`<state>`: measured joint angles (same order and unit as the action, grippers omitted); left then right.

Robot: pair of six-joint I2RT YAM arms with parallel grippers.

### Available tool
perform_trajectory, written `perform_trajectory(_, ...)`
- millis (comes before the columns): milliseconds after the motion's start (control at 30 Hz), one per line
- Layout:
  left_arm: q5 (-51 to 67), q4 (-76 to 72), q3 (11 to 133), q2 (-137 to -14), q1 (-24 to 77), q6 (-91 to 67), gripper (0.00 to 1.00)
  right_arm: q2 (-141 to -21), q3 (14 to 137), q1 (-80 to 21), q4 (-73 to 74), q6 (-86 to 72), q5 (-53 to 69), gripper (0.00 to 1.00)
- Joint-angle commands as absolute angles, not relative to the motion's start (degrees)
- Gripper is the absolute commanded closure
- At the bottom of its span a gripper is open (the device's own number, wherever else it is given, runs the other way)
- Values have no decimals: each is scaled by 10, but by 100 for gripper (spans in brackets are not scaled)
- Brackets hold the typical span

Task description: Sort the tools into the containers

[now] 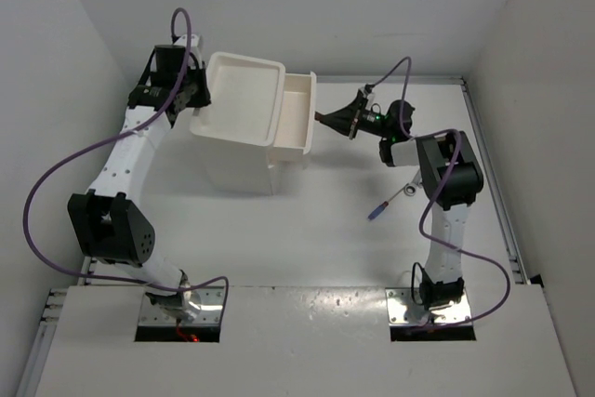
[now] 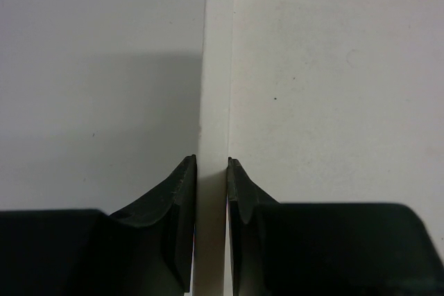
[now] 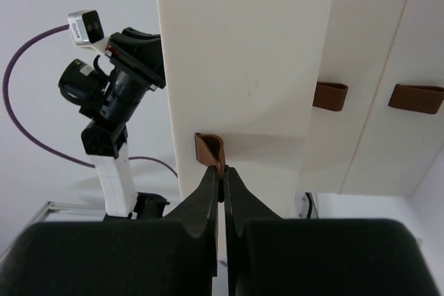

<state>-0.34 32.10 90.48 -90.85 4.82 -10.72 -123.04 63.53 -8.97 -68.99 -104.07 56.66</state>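
The white drawer unit (image 1: 232, 151) stands at the back left of the table, its top drawer (image 1: 297, 111) slid out to the right. My right gripper (image 3: 223, 169) is shut on that drawer's brown knob (image 3: 210, 149); from above, this gripper (image 1: 325, 119) sits at the drawer's front. My left gripper (image 2: 211, 164) is shut on the unit's white rim (image 2: 215, 88), at the left edge of the recessed top tray (image 1: 209, 72). A blue-handled screwdriver (image 1: 377, 213) lies on the table by the right arm. The other tools are partly hidden under that arm.
Two more brown knobs (image 3: 330, 96) (image 3: 415, 98) show on the lower drawers. The right arm's elbow (image 1: 451, 174) hangs over the table just right of the screwdriver. White walls close in the table on three sides.
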Motion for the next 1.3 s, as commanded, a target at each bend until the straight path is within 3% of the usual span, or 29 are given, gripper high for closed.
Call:
perform_trajectory(0, -15, 403, 895, -909, 31, -148, 100, -1207, 626, -68, -751, -1028, 573, 100)
perform_trajectory(67, -8, 397, 895, -909, 31, -148, 100, -1201, 621, -62, -751, -1028, 579, 100)
perform_trajectory(133, -3, 397, 895, -914, 31, -141, 93, -1201, 634, -62, -751, -1028, 593, 71)
perform_trajectory(233, 8, 397, 900, -914, 31, -135, 63, -1201, 642, -62, -737, -1022, 593, 48)
perform_trajectory(267, 16, 397, 900, -914, 31, -135, 35, -1201, 642, -62, -732, -1016, 599, 45)
perform_trajectory(333, 32, 397, 905, -914, 26, -135, 18, -1195, 657, -62, -727, -1008, 605, 44)
perform_trajectory(467, 55, 392, 932, -914, 25, -129, 15, -1172, 670, -62, -662, -949, 625, 44)
perform_trajectory(600, 68, 392, 983, -925, 25, -123, 14, -1127, 681, -49, -508, -808, 647, 44)
perform_trajectory(700, 84, 392, 1039, -925, 25, -111, 10, -1070, 711, -37, -270, -590, 629, 44)
perform_trajectory(733, 90, 392, 1055, -925, 25, -106, 10, -1055, 722, -37, -128, -458, 617, 44)
perform_trajectory(933, 68, 392, 1126, -880, 25, -93, 3, -987, 822, -5, 272, -117, 493, 42)
perform_trajectory(1100, -41, 379, 1065, -808, 25, -98, 3, -952, 824, 24, 442, -67, 388, 45)
perform_trajectory(1267, -90, 347, 966, -724, 25, -98, 0, -875, 732, 19, 481, -201, 232, 47)
